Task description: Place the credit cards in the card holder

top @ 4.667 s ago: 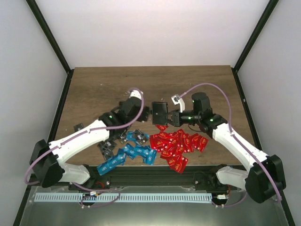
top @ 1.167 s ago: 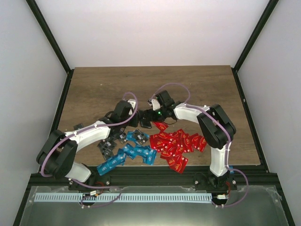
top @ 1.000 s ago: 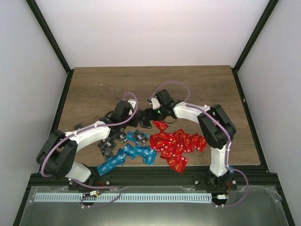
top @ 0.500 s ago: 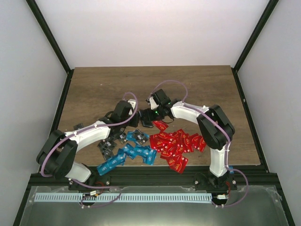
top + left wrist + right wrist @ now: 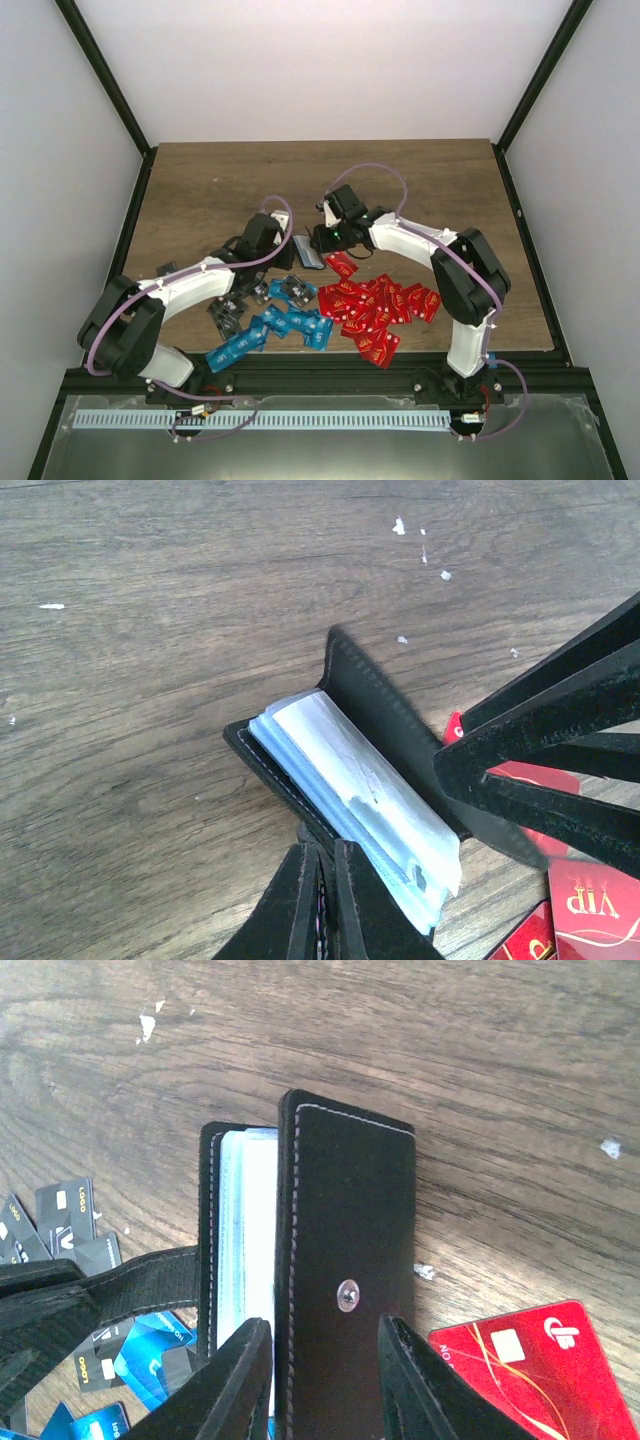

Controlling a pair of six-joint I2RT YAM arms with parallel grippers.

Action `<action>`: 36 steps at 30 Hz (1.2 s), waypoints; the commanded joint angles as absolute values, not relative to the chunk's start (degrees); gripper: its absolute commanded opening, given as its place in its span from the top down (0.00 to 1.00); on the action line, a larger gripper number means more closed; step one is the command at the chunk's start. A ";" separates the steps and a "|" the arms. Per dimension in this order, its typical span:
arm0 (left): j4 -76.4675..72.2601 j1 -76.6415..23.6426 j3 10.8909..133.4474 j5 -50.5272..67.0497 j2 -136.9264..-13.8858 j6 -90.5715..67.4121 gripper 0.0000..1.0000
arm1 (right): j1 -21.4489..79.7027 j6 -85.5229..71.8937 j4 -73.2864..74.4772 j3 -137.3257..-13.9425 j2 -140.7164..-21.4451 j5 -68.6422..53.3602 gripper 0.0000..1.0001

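Black leather on the outside and pale blue-grey within, the card holder (image 5: 309,252) sits near the middle of the wooden table (image 5: 220,180), partly open, between the 2 arms. Its clear sleeves (image 5: 360,780) fan out between the 2 covers.

The left gripper (image 5: 325,850) reaches in from the left with its fingers pressed together, pinching the near cover at its edge. The right gripper (image 5: 322,1325) comes from the opposite side. Its jaws stand partly apart, 1 finger on each side of the cover that carries the small metal stud (image 5: 347,1295), with the fingertips at that cover's near end. Whether they press on it I cannot tell.

The credit cards lie loose on the table in front of the holder, toward the arm bases, in 3 groups. The red cards (image 5: 375,305) form an overlapping heap on the right, and 1 of them (image 5: 520,1360) lies just beside the holder's corner. The blue cards (image 5: 280,325) trail toward the near edge in the middle. The dark grey cards (image 5: 228,310) are partly hidden under the left arm. From these views no card can be seen inside the sleeves.
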State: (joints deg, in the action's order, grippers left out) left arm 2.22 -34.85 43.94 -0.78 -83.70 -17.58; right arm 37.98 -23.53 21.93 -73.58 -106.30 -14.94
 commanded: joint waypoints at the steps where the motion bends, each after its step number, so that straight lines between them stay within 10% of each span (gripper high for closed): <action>1: 1.91 -34.66 44.36 -1.73 -82.42 -16.87 0.96 | 38.24 -23.42 24.57 -76.31 -105.94 -11.63 0.70; 13: 4.23 -34.63 45.06 -9.55 -85.06 -18.01 0.96 | 38.06 -24.02 23.89 -72.54 -106.66 -8.01 0.99; 23: 14.07 -32.87 49.13 -27.36 -90.80 -25.22 0.86 | 37.03 -25.49 18.65 -67.57 -109.33 -11.61 0.99; 36: 5.74 -32.93 47.77 -8.12 -83.03 -22.93 0.65 | 34.86 -23.16 14.08 -63.96 -109.67 -17.72 0.99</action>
